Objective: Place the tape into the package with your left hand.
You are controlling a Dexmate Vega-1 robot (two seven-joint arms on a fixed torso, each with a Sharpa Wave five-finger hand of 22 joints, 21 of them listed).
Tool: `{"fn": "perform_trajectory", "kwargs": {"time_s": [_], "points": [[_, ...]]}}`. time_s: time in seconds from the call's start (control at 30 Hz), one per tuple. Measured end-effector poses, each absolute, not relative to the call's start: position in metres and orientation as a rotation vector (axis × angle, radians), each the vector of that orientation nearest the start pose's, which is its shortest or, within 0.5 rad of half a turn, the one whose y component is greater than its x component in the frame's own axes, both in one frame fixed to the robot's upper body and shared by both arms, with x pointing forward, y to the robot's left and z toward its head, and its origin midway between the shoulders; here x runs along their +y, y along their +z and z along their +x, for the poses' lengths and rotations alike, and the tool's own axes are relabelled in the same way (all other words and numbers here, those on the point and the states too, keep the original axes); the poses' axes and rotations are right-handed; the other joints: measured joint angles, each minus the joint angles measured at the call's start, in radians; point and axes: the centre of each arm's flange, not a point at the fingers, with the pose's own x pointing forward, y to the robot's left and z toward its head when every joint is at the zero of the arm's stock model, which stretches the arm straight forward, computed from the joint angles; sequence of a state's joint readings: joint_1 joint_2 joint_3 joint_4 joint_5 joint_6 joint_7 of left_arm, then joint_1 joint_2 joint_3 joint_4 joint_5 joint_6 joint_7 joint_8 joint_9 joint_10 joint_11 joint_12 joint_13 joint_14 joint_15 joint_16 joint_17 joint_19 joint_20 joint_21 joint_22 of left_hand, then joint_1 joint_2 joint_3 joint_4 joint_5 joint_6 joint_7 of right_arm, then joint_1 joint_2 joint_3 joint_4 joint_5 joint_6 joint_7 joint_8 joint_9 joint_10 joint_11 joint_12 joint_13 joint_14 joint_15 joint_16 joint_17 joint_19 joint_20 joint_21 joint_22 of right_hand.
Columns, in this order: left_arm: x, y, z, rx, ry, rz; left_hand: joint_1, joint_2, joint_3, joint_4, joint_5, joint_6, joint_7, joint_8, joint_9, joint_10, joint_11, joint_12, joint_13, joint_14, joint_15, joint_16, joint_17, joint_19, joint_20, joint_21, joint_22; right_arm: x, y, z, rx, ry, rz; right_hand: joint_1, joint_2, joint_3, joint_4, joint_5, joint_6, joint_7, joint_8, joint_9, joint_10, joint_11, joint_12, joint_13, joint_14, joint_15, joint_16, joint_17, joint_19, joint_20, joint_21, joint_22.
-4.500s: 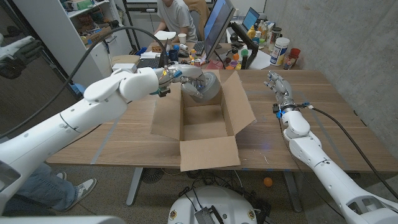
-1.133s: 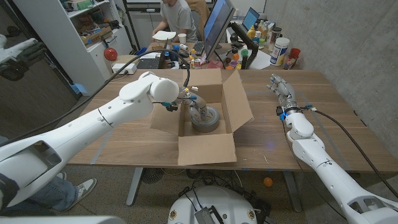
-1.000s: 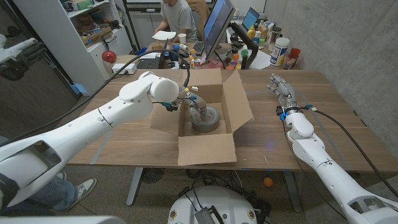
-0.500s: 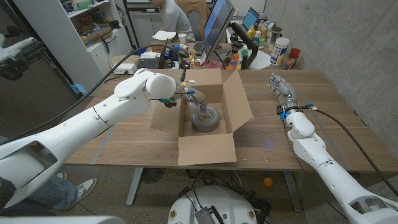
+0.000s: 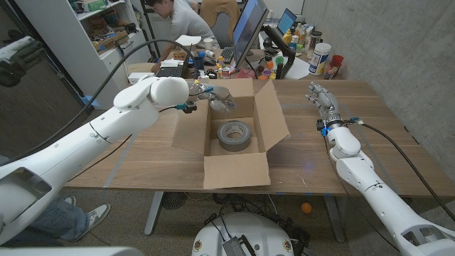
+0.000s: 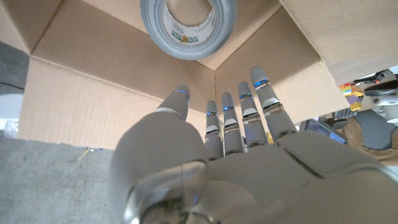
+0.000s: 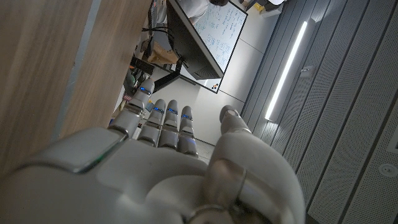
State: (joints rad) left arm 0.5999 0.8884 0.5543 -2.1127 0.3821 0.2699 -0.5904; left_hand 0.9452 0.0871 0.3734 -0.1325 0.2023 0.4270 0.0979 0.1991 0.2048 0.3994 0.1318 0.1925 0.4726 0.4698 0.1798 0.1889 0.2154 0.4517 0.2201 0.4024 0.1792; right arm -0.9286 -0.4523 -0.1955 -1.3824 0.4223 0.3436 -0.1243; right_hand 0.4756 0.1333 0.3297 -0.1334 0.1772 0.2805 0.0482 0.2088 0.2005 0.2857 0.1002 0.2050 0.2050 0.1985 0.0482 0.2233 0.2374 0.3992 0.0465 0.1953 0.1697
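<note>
A grey roll of tape [image 5: 234, 135] lies flat on the floor of the open cardboard box [image 5: 270, 117] at the table's middle; it also shows in the left wrist view [image 6: 188, 26]. My left hand [image 5: 215, 97] hovers above the box's back left corner, fingers straight and apart, holding nothing; the left wrist view shows its back [image 6: 214, 146] over the box [image 6: 81, 93]. My right hand [image 5: 321, 102] stays near the table's right side with fingers extended and nothing in it; its back is in the right wrist view [image 7: 168, 149].
The box's flaps stand open on all sides, the front one [image 5: 236, 171] lying toward the table's near edge. Bottles and jars [image 5: 321, 58], a laptop [image 5: 250, 32] and a person [image 5: 178, 18] are beyond the table's far edge.
My left hand has let go of the tape and risen out of the box toward its back left corner. The tape stays on the box floor. The right arm has not moved.
</note>
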Motion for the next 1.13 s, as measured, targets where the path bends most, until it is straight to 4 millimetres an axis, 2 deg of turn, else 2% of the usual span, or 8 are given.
{"fn": "perform_trajectory", "kwargs": {"time_s": [0.23, 0.43, 0.53, 0.63, 0.67, 0.8, 0.93, 1.13], "points": [[0.192, 0.133, 0.507, -0.711, -0.251, 1.31, 0.007, 0.007, 0.004, -0.004, 0.0, 0.004, -0.004, 0.0, 0.0, -0.007, -0.018, 0.0, -0.009, -0.018, -0.011, 0.0, -0.002, -0.013, 0.0, -0.012, 0.0, -0.327, 0.002, 0.615, -0.758, -0.028, -0.045, 0.0, 0.0, -0.003, -0.003, 0.0, 0.0, 0.0, 0.0, 0.0, 0.0, 0.0, 0.0, 0.0, 0.0, 0.0, 0.0, 0.0, 0.0, 0.0, 0.0, 0.0], [0.23, 0.137, 0.506, -0.779, -0.139, 1.085, -0.016, 0.026, -0.002, 0.002, 0.0, 0.001, -0.009, 0.0, 0.0, -0.031, -0.03, 0.0, -0.024, -0.063, -0.012, -0.004, 0.001, -0.048, 0.002, -0.036, 0.0, -0.323, 0.009, 0.608, -0.771, -0.027, -0.066, 0.0, 0.0, -0.003, -0.003, 0.0, 0.0, 0.0, 0.0, 0.0, 0.0, 0.0, 0.0, 0.0, 0.0, 0.0, 0.0, 0.0, 0.0, 0.0, 0.0, 0.0], [0.244, 0.132, 0.507, -0.782, -0.108, 1.02, -0.043, 0.026, -0.008, 0.015, 0.0, -0.009, -0.02, 0.0, 0.0, -0.047, -0.035, 0.0, -0.033, -0.088, -0.016, -0.005, 0.001, -0.076, 0.001, -0.054, 0.0, -0.32, 0.013, 0.604, -0.78, -0.026, -0.076, 0.0, 0.0, -0.003, -0.003, 0.0, 0.0, 0.0, 0.0, 0.0, 0.0, 0.0, 0.0, 0.0, 0.0, 0.0, 0.0, 0.0, 0.0, 0.0, 0.0, 0.0], [0.266, 0.127, 0.506, -0.819, -0.06, 0.877, -0.058, 0.024, -0.012, 0.021, 0.0, -0.023, -0.021, -0.007, 0.0, -0.057, -0.037, 0.0, -0.041, -0.112, -0.022, -0.006, -0.001, -0.099, -0.001, -0.069, 0.0, -0.318, 0.015, 0.6, -0.785, -0.026, -0.089, 0.0, 0.0, -0.005, 0.0, 0.0, 0.0, 0.0, 0.0, 0.0, 0.0, 0.0, 0.0, 0.0, 0.0, 0.0, 0.0, 0.0, 0.0, 0.0, 0.0, 0.0], [0.266, 0.127, 0.506, -0.819, -0.06, 0.877, -0.061, 0.026, -0.014, 0.022, 0.0, -0.029, -0.025, -0.007, 0.0, -0.064, -0.038, -0.001, -0.043, -0.122, -0.025, -0.006, -0.002, -0.108, 0.0, -0.075, 0.0, -0.318, 0.015, 0.6, -0.786, -0.026, -0.089, 0.0, 0.0, -0.005, 0.0, 0.0, 0.0, 0.0, 0.0, 0.0, 0.0, 0.0, 0.0, 0.0, 0.0, 0.0, 0.0, 0.0, 0.0, 0.0, 0.0, 0.0], [0.295, 0.114, 0.509, -0.832, -0.029, 0.712, -0.07, 0.028, -0.014, 0.022, 0.005, -0.04, -0.036, -0.007, 0.0, -0.078, -0.045, -0.004, -0.053, -0.146, -0.039, -0.006, -0.002, -0.148, -0.001, -0.098, 0.0, -0.311, 0.018, 0.593, -0.796, -0.025, -0.11, 0.0, 0.0, -0.005, 0.0, 0.0, 0.0, 0.0, 0.0, 0.0, 0.0, 0.0, 0.0, 0.0, 0.0, 0.0, 0.0, 0.0, 0.0, 0.0, 0.0, 0.0], [0.315, 0.107, 0.509, -0.85, -0.029, 0.582, -0.078, 0.02, -0.014, 0.022, 0.005, -0.045, -0.041, -0.007, 0.0, -0.083, -0.05, -0.004, -0.06, -0.154, -0.047, -0.006, -0.007, -0.185, -0.004, -0.118, 0.0, -0.307, 0.02, 0.589, -0.802, -0.026, -0.126, 0.0, 0.0, -0.005, 0.0, 0.0, 0.0, 0.0, 0.0, 0.0, 0.0, 0.0, 0.0, 0.0, 0.0, 0.0, 0.0, -0.005, 0.0, 0.0, 0.0, 0.0], [0.349, 0.094, 0.509, -0.854, -0.004, 0.453, -0.087, 0.011, -0.017, 0.019, 0.005, -0.041, -0.045, -0.007, 0.0, -0.083, -0.05, 0.0, -0.065, -0.159, -0.051, -0.005, -0.007, -0.204, -0.002, -0.126, 0.0, -0.295, 0.023, 0.584, -0.805, -0.021, -0.155, 0.0, 0.0, -0.005, 0.0, 0.0, 0.0, 0.0, 0.0, 0.0, 0.0, 0.0, 0.0, 0.0, 0.0, 0.0, 0.0, -0.005, 0.0, 0.0, 0.0, 0.0]]}}
